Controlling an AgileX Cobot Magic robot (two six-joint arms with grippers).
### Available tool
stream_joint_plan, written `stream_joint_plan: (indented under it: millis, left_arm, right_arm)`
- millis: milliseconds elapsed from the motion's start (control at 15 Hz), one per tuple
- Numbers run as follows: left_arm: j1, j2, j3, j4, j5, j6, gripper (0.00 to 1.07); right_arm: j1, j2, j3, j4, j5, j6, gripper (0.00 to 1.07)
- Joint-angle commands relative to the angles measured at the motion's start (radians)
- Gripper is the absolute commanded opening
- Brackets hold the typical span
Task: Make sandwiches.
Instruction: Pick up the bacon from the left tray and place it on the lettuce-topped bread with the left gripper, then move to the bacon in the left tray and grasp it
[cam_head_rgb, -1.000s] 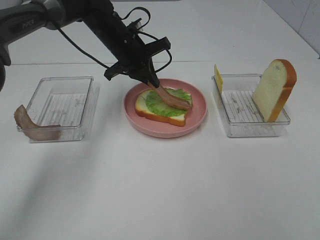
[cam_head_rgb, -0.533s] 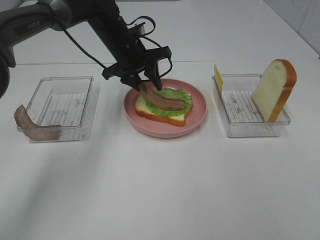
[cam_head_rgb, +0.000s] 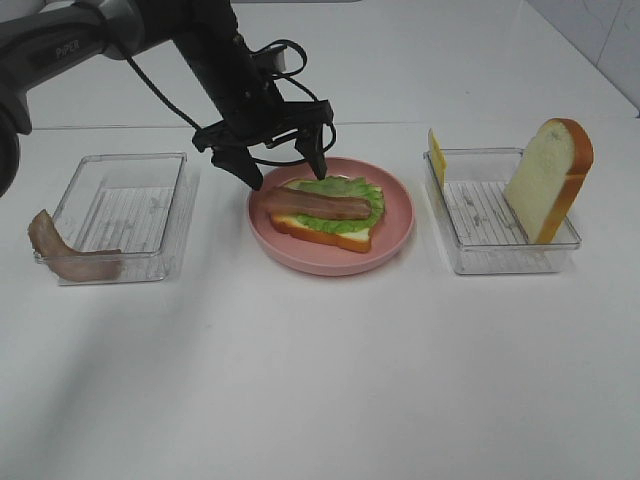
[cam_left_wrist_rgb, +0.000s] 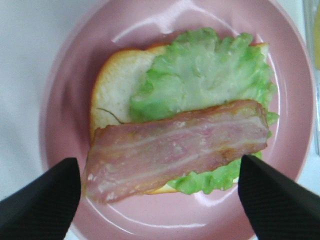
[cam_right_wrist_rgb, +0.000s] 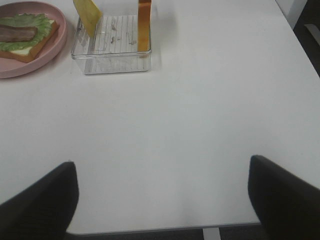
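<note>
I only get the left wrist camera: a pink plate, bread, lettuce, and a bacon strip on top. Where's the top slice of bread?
Observer: A bread slice leans upright in a clear tray to the right of the pink plate.
Operator: Any cheese?
Observer: A yellow cheese slice stands at that tray's left end.
Operator: More bacon?
Observer: One spare bacon strip lies at the near corner of the other clear tray, left of the plate.
</note>
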Motion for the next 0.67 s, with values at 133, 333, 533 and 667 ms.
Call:
stream_joint_plan:
  millis: [133,333,533,667]
  left_arm:
    - [-0.003,-0.045,-0.026,0.05,0.101,-0.006,0.79]
    - [-0.003,-0.108,-0.029,0.099,0.101,0.0,0.84]
    - [-0.003,-0.16,-0.029,0.135,0.101,0.001,0.9]
    - [-0.003,-0.217,-0.027,0.188,0.101,0.002,0.9]
  right_arm:
    - [-0.004,-0.029,0.0,0.002,-0.002,-0.006,0.9]
    - [-0.004,-0.029,0.0,0.002,-0.002,-0.006,0.9]
    - [-0.004,-0.029,0.0,0.002,-0.002,-0.006,0.9]
    - [-0.004,-0.029,0.0,0.002,-0.002,-0.006,0.9]
